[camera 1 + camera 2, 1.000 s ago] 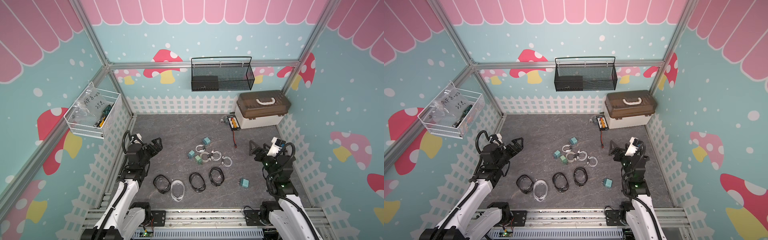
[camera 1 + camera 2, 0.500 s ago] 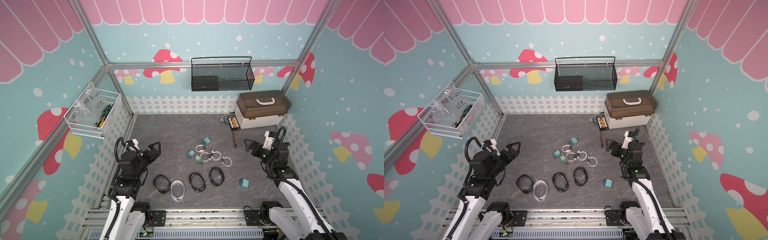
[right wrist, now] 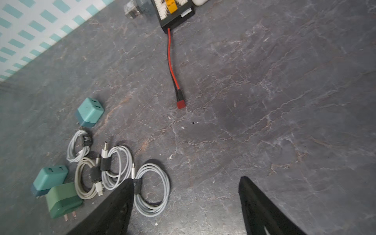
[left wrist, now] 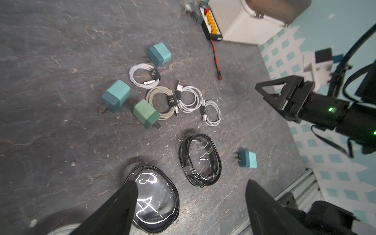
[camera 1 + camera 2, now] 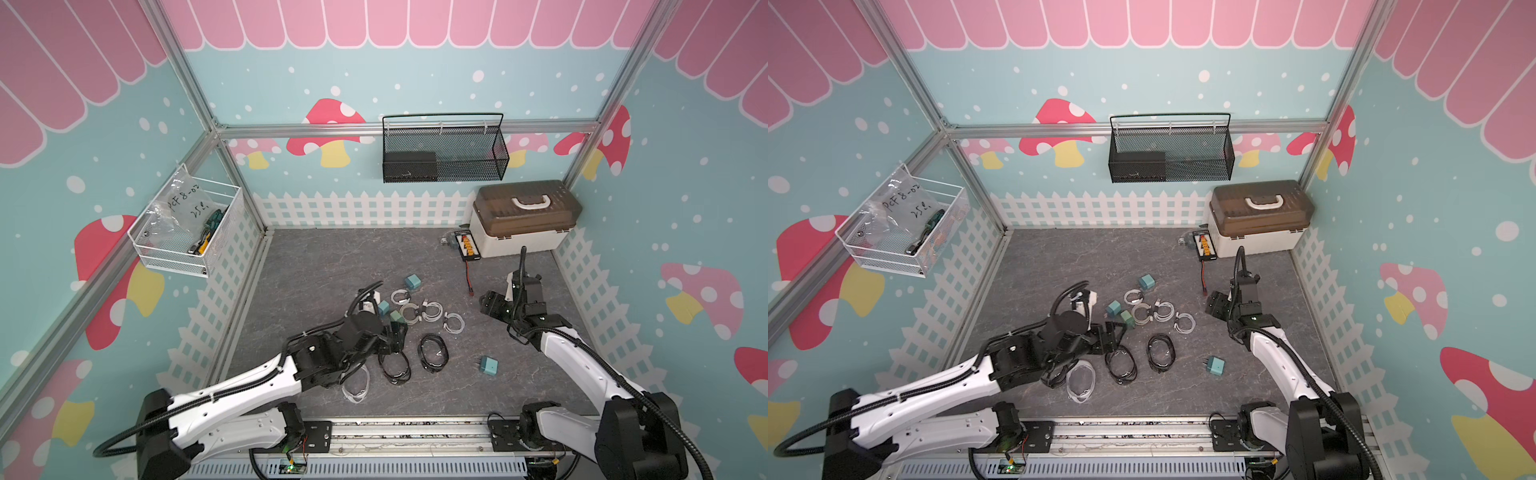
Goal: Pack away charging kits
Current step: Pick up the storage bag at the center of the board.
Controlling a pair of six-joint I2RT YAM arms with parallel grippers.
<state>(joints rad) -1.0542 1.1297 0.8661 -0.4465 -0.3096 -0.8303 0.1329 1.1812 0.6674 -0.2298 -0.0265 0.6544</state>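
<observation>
Left gripper (image 4: 190, 182): released, its two dark fingers spread wide with nothing between them. It hangs high over the row of pouches.
Right gripper (image 3: 186, 179): released as well, fingers apart over bare floor (image 3: 284, 101), just to the right of the coiled cables.
Near black-rimmed pouch (image 4: 156, 200): flat on the floor. One left finger crosses its edge in the left wrist view; they do not touch.
Second black-rimmed pouch (image 4: 200, 159): flat, just beside the first, on the right-arm side.
Clear pouch (image 5: 1080, 380): lying close by the left arm, towards the front rail.
Third black-rimmed pouch (image 5: 1054, 372): mostly hidden under the left arm.
Far teal charger (image 4: 159, 54): at the back of the cluster, next to a white cable (image 4: 143, 75).
Middle teal charger (image 4: 115, 95): on its side, near the green charger (image 4: 145, 114).
Green charger: right against the greyish cable (image 4: 160, 102).
Other white cables (image 4: 190, 98): two coils, side by side, beyond the second pouch.
Lone teal charger (image 4: 247, 159): apart from the rest, prongs pointing at the second pouch.
Black board (image 4: 211, 30): beside the beige box (image 5: 525, 218), its red wire (image 4: 214, 55) trailing forward.
</observation>
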